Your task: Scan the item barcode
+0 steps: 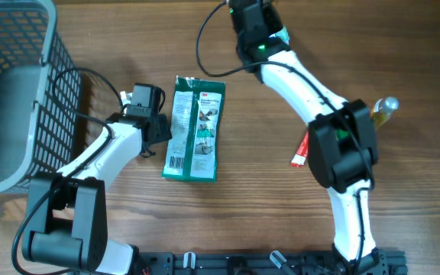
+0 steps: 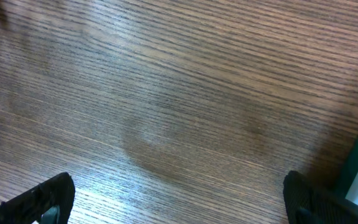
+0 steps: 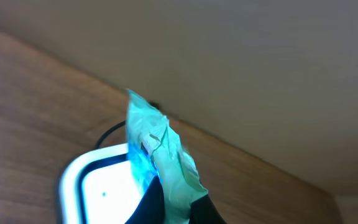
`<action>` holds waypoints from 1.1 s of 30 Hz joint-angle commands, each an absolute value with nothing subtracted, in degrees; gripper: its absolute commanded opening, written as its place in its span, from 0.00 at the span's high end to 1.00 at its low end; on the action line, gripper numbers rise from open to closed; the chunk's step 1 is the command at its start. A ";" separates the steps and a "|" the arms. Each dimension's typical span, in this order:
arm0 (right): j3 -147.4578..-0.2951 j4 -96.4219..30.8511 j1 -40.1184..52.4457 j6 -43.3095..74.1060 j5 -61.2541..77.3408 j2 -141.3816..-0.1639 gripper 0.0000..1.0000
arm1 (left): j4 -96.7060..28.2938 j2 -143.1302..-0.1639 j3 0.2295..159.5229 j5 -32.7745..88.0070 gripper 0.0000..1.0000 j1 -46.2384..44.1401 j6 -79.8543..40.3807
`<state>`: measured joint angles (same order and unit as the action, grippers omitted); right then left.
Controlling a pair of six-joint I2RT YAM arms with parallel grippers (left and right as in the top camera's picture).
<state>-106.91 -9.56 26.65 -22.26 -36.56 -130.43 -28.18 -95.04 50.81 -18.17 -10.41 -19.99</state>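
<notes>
The right gripper (image 3: 178, 210) was clamped on a thin pale-green sachet (image 3: 157, 152), held on edge just above a white-rimmed device with a cable, apparently the scanner (image 3: 95, 186), near the table's far edge. The left gripper (image 1: 153, 126) stood wide open over bare table (image 2: 166, 93), just beside a green pack (image 1: 195, 128) lying flat. Which side of the sachet carried the barcode could not be made out. Pinched by one end, the limp sachet could fold or turn edge-on, and the scanner would then read nothing. A slack pinch could drop it onto the device. The open left fingers, so near the pack, could nudge it if that arm moved.
</notes>
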 commanded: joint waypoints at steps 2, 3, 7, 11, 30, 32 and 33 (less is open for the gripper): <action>-107.24 -9.54 28.80 -21.74 -36.84 -133.03 0.96 | -28.03 -95.53 51.64 -19.11 0.00 -10.11 -19.92; -107.24 -9.91 29.34 -20.60 -36.21 -133.03 0.96 | -28.03 -95.53 51.64 -19.11 0.00 -10.11 -19.92; -107.24 -11.25 31.53 -18.41 -35.48 -133.03 0.96 | -28.03 -95.53 51.66 -19.11 0.00 -10.11 -19.92; -107.24 -14.90 32.40 -16.27 -35.57 -133.03 0.96 | -28.03 -95.53 51.66 -19.11 0.00 -10.11 -19.92; -107.26 -49.63 26.00 -2.46 -16.56 -111.13 0.96 | -28.03 -95.53 51.66 -19.11 0.00 -10.11 -19.92; -107.26 -58.72 26.00 2.31 -10.70 -109.47 0.96 | -28.03 -95.53 51.64 -19.11 0.00 -10.11 -19.92; -107.24 -62.57 26.00 3.97 -7.84 -109.43 0.96 | -28.03 -95.53 51.64 -19.11 0.00 -10.11 -19.92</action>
